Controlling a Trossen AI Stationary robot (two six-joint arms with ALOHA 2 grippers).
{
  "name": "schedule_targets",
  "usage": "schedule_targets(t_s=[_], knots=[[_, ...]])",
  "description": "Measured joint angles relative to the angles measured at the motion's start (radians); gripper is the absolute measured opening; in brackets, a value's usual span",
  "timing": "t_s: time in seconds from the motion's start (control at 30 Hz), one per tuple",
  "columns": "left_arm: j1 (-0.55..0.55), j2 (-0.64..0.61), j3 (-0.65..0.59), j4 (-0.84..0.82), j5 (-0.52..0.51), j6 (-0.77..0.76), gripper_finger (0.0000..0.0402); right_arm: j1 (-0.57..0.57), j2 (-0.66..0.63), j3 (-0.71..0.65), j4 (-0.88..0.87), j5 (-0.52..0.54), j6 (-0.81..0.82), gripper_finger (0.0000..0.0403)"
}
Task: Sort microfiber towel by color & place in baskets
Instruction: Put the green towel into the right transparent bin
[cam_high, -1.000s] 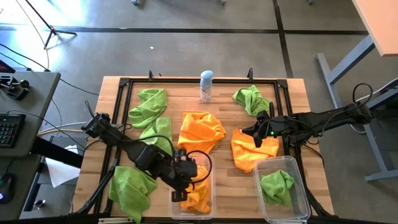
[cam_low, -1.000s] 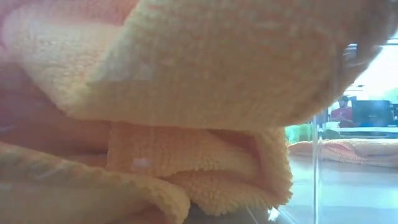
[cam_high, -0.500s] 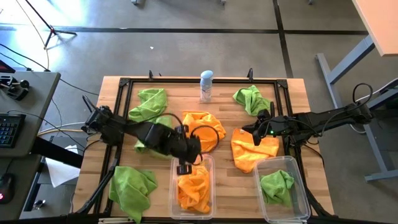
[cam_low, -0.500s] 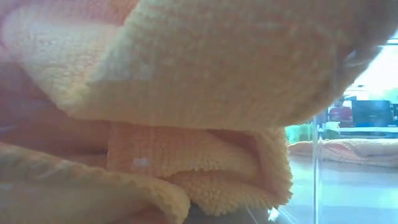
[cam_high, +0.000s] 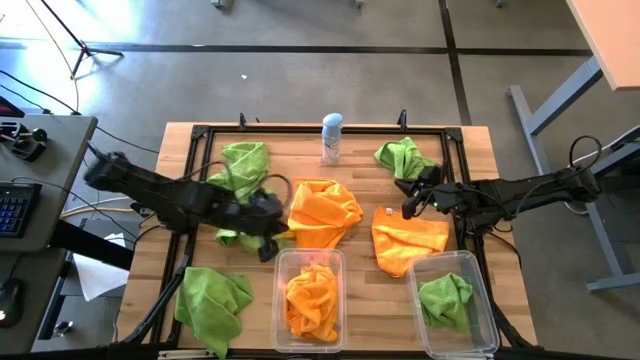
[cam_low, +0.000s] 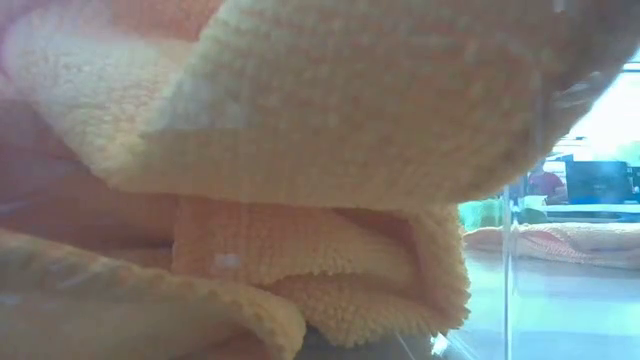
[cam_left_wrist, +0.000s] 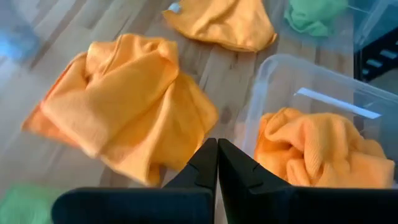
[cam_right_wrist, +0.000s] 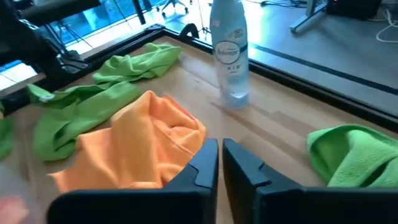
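Two clear baskets stand at the near edge. The left one (cam_high: 282, 262) holds an orange towel (cam_high: 312, 300), the right one (cam_high: 478, 275) a green towel (cam_high: 443, 300). Two orange towels (cam_high: 322, 210) (cam_high: 408, 240) lie crumpled on the wood mid-table. Green towels lie at the far left (cam_high: 243, 162), far right (cam_high: 403, 157), near left (cam_high: 212, 300) and under my left arm (cam_high: 255, 208). My left gripper (cam_high: 268, 250) is shut and empty, above the table just left of the left basket's far corner. My right gripper (cam_high: 406, 210) is shut and empty, above the table between the right orange towel and the far right green one.
A white-and-blue spray can (cam_high: 332, 138) stands upright at the far middle. A black frame (cam_high: 300, 130) runs around the work area. In the low view the orange towel in the basket (cam_low: 300, 150) fills nearly the whole picture. Bare wood (cam_high: 360, 170) shows between the towels.
My left gripper has drawn back from above the left basket toward the table's far left, empty; the orange towel stays crumpled in the basket. My right gripper has moved a short way and rolled about its wrist.
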Motion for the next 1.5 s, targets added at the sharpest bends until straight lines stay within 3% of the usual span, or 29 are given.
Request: schedule_targets(t_s=[0.27, 0.37, 0.53, 0.67, 0.87, 1.23, 1.5], knots=[[0.002, -0.240, -0.224, 0.048, -0.073, -0.058, 0.0000, -0.141, 0.103, 0.155, -0.063, 0.001, -0.077, 0.0113], [0.009, -0.297, -0.266, 0.055, -0.092, -0.059, 0.0000, -0.236, 0.187, 0.246, -0.226, -0.024, -0.001, 0.0135], [0.016, -0.351, -0.302, 0.057, -0.094, -0.036, 0.0000, -0.413, 0.344, 0.404, -0.540, -0.179, 0.139, 0.0154], [0.016, -0.373, -0.323, 0.055, -0.093, 0.005, 0.0000, -0.521, 0.452, 0.449, -0.662, -0.226, 0.159, 0.0167], [0.016, -0.389, -0.348, 0.047, -0.064, 0.013, 0.0000, -0.616, 0.554, 0.412, -0.620, -0.346, 0.173, 0.0200], [0.016, -0.389, -0.353, 0.040, -0.017, 0.094, 0.0000, -0.682, 0.721, 0.405, -0.557, -0.333, 0.172, 0.0276], [0.016, -0.409, -0.352, 0.013, -0.016, 0.127, 0.0000, -0.714, 0.856, 0.405, -0.553, -0.315, 0.228, 0.0282]])
